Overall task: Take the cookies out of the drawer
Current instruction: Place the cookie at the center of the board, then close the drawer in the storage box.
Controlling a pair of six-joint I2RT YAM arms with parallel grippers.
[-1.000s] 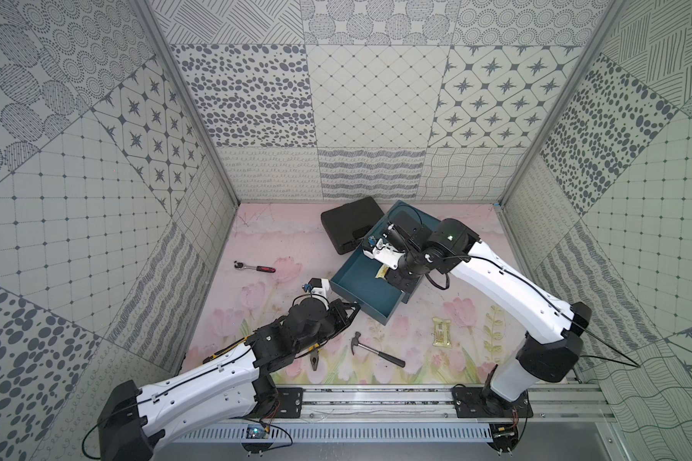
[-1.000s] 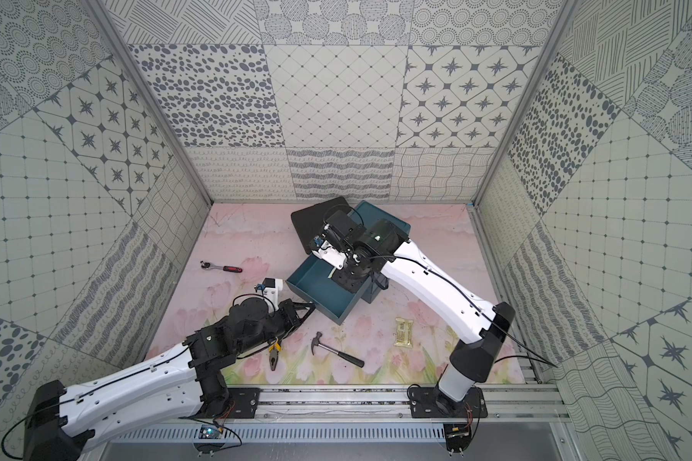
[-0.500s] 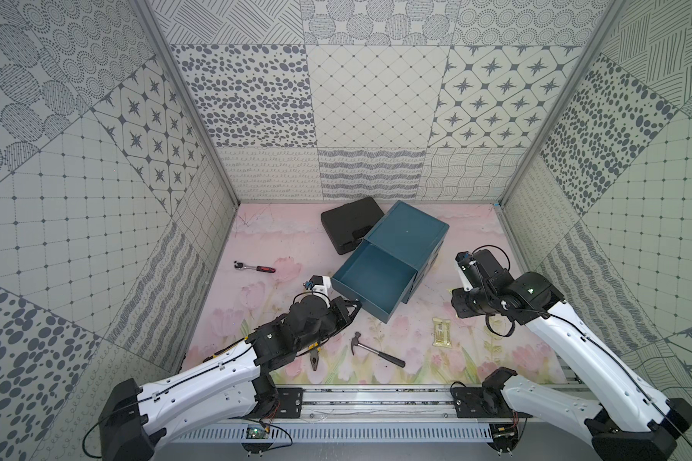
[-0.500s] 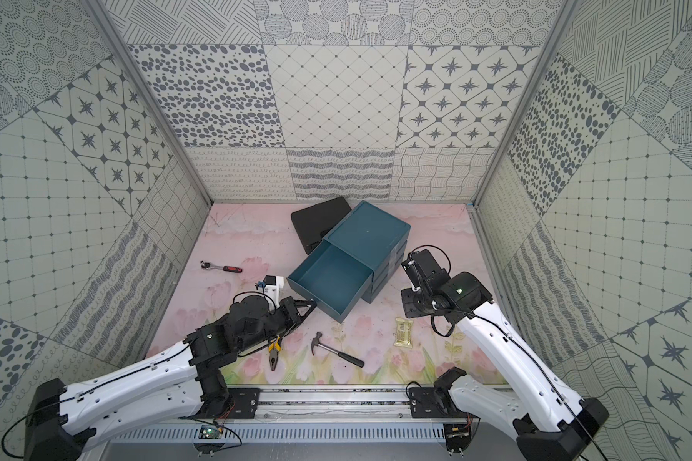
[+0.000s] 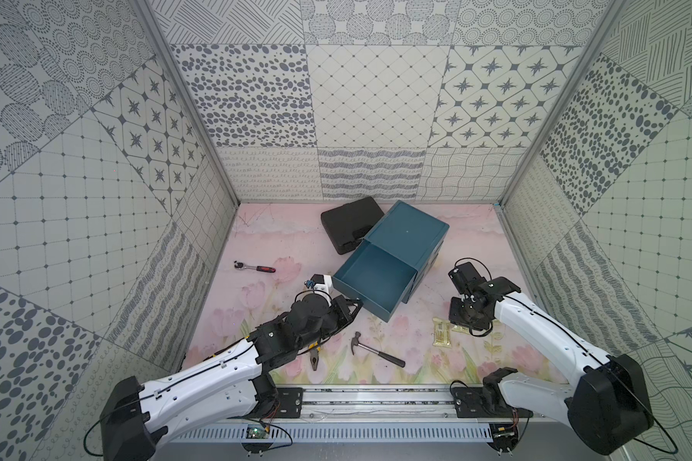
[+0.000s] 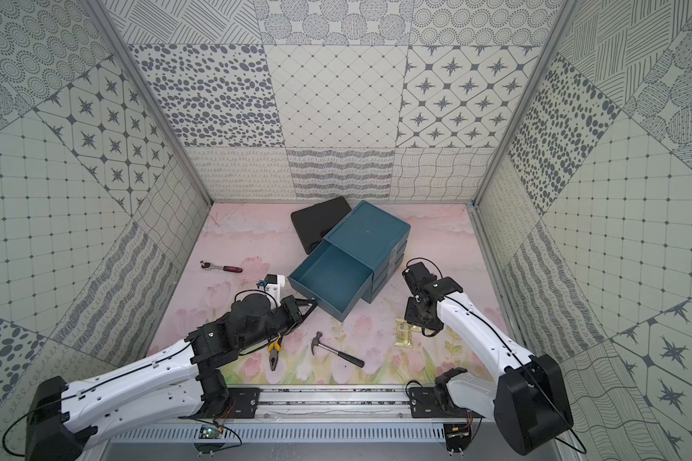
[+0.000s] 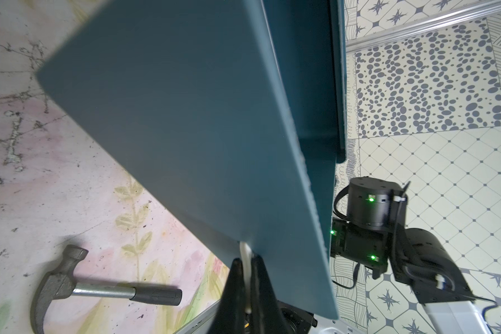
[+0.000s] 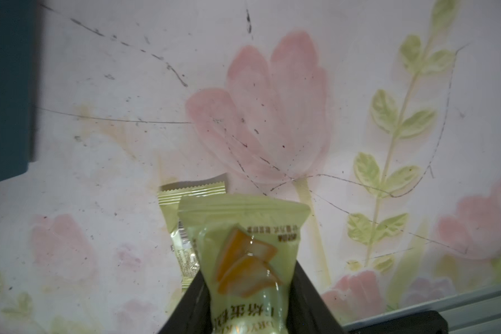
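The teal drawer (image 5: 376, 275) stands pulled out of its cabinet (image 5: 408, 235), and no packet shows inside it in both top views. My left gripper (image 5: 356, 313) (image 7: 247, 277) is shut on a thin white pull tab (image 7: 245, 254) at the drawer's front panel (image 7: 185, 115). To the right of the cabinet, my right gripper (image 5: 462, 325) (image 8: 248, 289) hangs low over the mat, shut on a pale green cookie packet (image 8: 249, 254) with an orange cookie picture. A second beige cookie packet (image 5: 441, 332) (image 8: 185, 231) lies flat on the mat right beside it.
A hammer (image 5: 376, 353) (image 7: 70, 283) and yellow-handled pliers (image 5: 315, 357) lie near the front rail. A red-handled ratchet (image 5: 254, 268) is at the left, a black case (image 5: 348, 223) to the left of the cabinet. Patterned walls enclose the mat on three sides.
My right arm left the drawer with a packet, swung to the mat right of the cabinet, and has come down next to the lying packet. The left arm kept its hold.
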